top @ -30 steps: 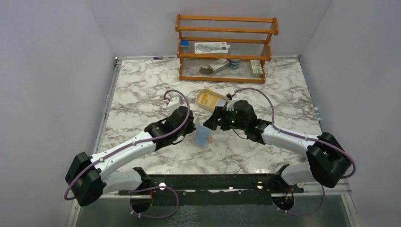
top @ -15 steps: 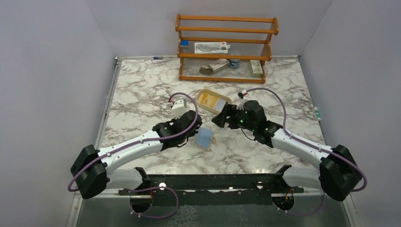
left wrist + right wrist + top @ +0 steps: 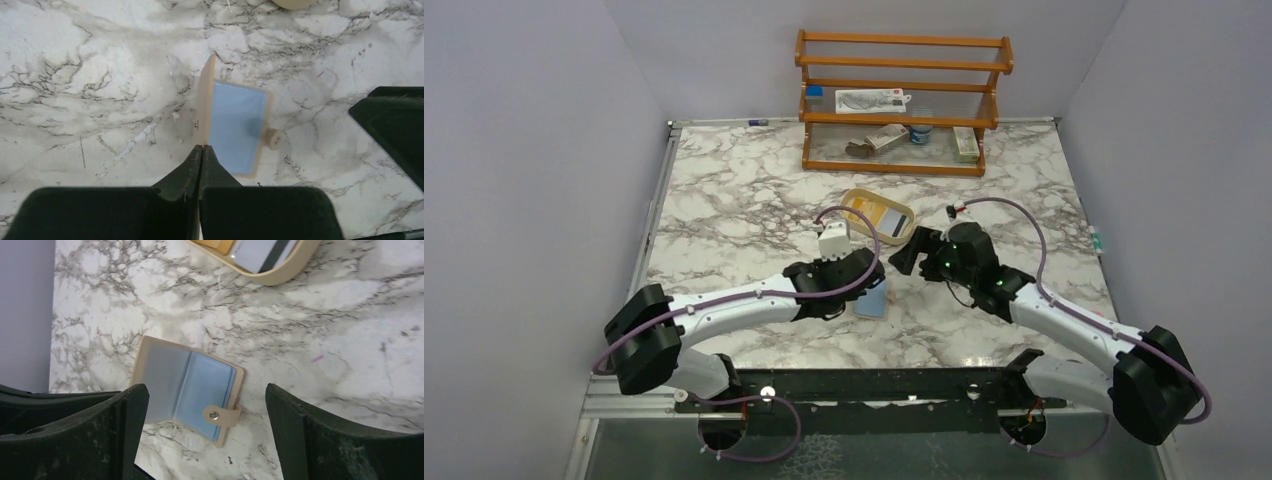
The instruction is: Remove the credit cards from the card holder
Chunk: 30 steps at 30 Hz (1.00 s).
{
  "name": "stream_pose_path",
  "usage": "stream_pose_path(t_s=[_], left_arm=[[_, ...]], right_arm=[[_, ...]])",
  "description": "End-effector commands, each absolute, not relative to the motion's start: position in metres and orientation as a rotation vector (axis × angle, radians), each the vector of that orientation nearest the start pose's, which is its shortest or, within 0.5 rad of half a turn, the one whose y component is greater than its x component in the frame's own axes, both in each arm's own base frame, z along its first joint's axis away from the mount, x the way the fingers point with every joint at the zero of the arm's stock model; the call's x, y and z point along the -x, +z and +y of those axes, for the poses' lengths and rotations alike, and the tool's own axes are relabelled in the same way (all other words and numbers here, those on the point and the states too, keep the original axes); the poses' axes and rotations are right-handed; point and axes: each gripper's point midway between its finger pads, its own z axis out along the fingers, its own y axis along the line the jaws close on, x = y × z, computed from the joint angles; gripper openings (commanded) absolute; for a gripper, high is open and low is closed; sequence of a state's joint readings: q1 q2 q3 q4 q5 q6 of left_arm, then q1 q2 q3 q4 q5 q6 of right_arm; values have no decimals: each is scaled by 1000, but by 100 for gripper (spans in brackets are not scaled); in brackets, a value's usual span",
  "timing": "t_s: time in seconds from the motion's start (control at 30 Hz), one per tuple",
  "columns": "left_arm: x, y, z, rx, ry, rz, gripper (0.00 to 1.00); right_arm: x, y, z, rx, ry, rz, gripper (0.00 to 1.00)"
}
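Left of centre: left gripper (image 3: pixel 201 148), fingers pressed fully together, tips at the near end of the raised tan leaf of the card holder (image 3: pixel 235 127); not clear from either wrist view whether pinching that leaf or merely touching it. Centre: card holder open on the marble tabletop (image 3: pixel 724 200), light blue inner panel facing up, snap tab (image 3: pixel 215 415) hanging off the outer edge, no card visible in the pockets, though the frosted sleeve on the other half hides part of the interior. Beyond it, well apart: oval tan tray (image 3: pixel 275 280) containing the yellow-orange card (image 3: pixel 862 209) and, beside it, the whitish-grey card (image 3: pixel 255 252) with a dark band. Right: right gripper (image 3: pixel 910 256), fingers spread wide and empty, poised above the tabletop between holder and tray, with the holder visible below between the fingers. Judged stage: extraction apparently complete, with only release and retreat outstanding. Hazards from here: holder dragged or flipped over on any withdrawal of the left gripper with the leaf pinched between the tips; raised leaf dropping shut on release, concealing any card overlooked behind the frosted sleeve; contact between the two grippers, given their closeness over the holder, on a careless crossing path; tray rim clipped by a wide-spread right finger during retreat, with both cards liable to slide out onto the tabletop.
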<state>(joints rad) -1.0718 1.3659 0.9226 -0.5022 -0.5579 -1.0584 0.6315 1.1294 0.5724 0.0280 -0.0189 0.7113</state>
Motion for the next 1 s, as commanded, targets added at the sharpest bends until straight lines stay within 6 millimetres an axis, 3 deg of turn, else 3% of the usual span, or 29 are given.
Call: stream_pose_path(t_s=[0.0,0.13,0.3,0.53,0.63,0.8,0.97], left_arm=[[-218,109,-272,214,-288,2318,0],[-214,99,-278,182,-262,2335,0],[-214,101,-292,136,-259,2335,0],[-218,128,-308,75,-268,2293,0],[-220,135,-320,36,-268,2288,0],[-214,128,-343,-7,-263,2303,0],[-205,116,-364,-53,-254,2328,0]], right_arm=[[-260,115,191,-239,686,2198,93],[-255,114,180,-259,673,2186,93],[-252,111,178,-266,681,2195,94],[-244,97,184,-246,734,2222,94],[-236,88,197,-201,836,2234,94],[-222,70,206,-231,950,2263,93],[-215,64,206,-256,987,2261,89]])
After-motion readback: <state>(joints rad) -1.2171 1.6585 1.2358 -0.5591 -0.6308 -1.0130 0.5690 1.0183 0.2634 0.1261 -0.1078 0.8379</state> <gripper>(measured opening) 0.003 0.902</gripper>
